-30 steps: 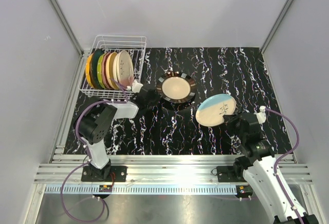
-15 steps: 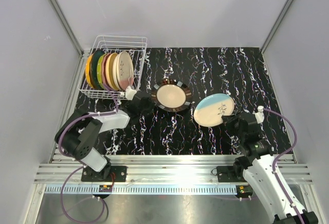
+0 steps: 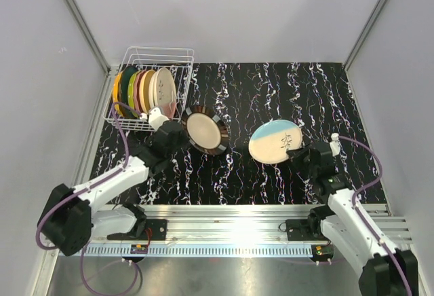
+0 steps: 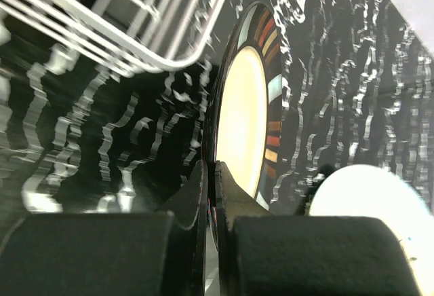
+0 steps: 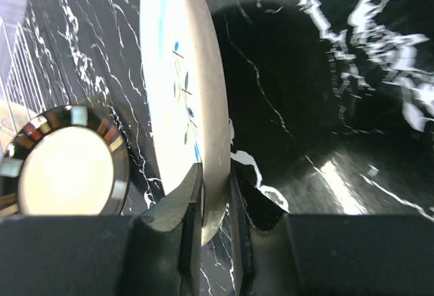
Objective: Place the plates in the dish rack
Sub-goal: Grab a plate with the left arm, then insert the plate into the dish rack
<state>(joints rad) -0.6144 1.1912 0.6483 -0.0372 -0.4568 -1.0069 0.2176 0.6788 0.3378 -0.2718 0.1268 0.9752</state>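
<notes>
Two plates are held tilted on edge, likely to slot between the prongs of the dish rack. Your left gripper pinches the dark-rimmed plate, and your right gripper pinches the blue-and-white plate.

dish rack: only one blurred wire corner in the left wrist view, cut by the top edge;
racked plates: overlapping, count unclear;
blue-and-white plate: cropped at the left wrist view's lower right
</notes>
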